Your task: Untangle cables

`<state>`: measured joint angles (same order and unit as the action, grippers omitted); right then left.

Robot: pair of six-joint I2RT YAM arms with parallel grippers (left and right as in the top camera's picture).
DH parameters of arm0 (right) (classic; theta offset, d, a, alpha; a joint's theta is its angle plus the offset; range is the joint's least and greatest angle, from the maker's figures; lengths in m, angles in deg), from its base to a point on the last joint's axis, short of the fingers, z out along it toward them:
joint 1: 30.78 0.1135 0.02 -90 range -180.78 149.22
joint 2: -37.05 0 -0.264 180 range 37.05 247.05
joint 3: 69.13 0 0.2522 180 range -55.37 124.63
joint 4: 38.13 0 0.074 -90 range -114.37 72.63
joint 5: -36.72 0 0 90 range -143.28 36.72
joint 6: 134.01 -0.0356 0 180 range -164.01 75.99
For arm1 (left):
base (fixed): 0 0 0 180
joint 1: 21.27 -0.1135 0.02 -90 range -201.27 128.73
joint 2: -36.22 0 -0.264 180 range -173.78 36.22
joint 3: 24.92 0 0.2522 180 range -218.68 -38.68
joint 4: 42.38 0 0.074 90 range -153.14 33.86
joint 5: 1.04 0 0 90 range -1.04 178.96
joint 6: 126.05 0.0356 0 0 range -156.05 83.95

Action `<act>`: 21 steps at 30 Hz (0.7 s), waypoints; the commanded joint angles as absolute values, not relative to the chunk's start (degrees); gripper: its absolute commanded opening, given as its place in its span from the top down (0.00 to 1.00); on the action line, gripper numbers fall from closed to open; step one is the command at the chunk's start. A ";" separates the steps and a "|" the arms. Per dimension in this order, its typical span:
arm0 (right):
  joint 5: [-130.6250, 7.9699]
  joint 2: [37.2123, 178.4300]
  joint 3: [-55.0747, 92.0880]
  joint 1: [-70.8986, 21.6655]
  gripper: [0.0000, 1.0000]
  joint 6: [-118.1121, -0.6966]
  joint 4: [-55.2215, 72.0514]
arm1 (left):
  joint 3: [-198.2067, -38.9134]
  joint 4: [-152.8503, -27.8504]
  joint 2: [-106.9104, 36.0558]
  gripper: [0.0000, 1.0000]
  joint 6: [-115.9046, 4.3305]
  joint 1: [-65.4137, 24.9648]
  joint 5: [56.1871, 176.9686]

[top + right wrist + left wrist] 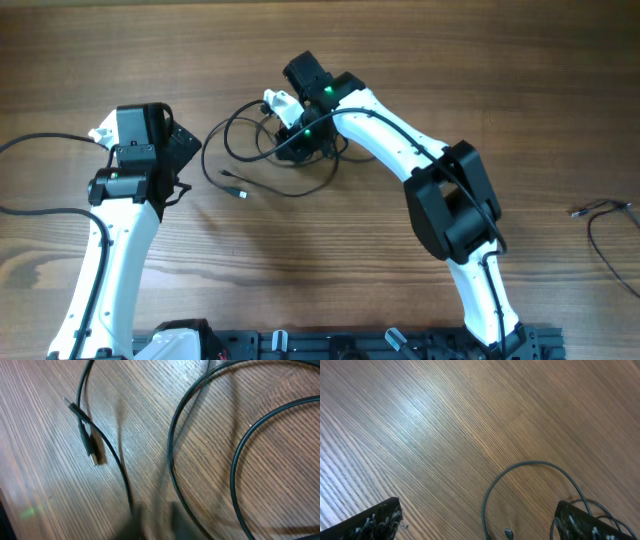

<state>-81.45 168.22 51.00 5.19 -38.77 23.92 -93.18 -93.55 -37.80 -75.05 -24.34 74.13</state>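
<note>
The cables (pixel 265 157) lie as a loose tangle on the far middle of the table (pixel 350 270), thin black cords with a smooth, slightly glossy jacket, thrown into several wide, overlapping round loops rather than a tight knot. From the left of the tangle one free end trails toward the near edge and finishes in a small plug (pixel 240 192). In the right wrist view this is a slim black plug body with a short, flat metal tip, lying flat on the wood with two curved runs of cord arcing past just beside it. A lone cord (pixel 600 215), equally thin and black with a small plug tip, lies well apart at the table's far right edge. The right gripper (pixel 292 140) hangs directly over the right part of the tangle. Its fingers appear only as dark, blurred shapes at the bottom of the wrist view, with a cord running in toward them, so I cannot tell whether the claw is parted or pinching a cord. The left gripper (pixel 477 527) sits left of the tangle with its jaws spread wide and nothing between them. Its fingers (pixel 370 521) are matte black and flecked with pale scuffs, and one rounded cable loop curves across the gap. The table is matte brown wood with fine, straight grain and a soft sheen.
</note>
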 commanded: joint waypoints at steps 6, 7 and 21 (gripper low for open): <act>-68.57 158.82 65.66 -0.54 0.96 -44.80 38.98 | -93.45 -93.46 -37.30 0.00 -74.73 -24.50 89.74; -65.88 156.62 67.76 -1.81 0.96 -46.42 40.69 | -93.45 -93.44 -37.43 0.00 -73.70 -24.37 90.92; -54.43 138.96 69.33 -13.35 0.96 -52.98 47.05 | -93.34 -80.02 -45.19 0.00 -65.98 -10.12 105.02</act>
<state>-55.72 138.19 69.88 -13.66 -51.95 46.89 -93.16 -84.15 -42.87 -72.74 -12.50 95.60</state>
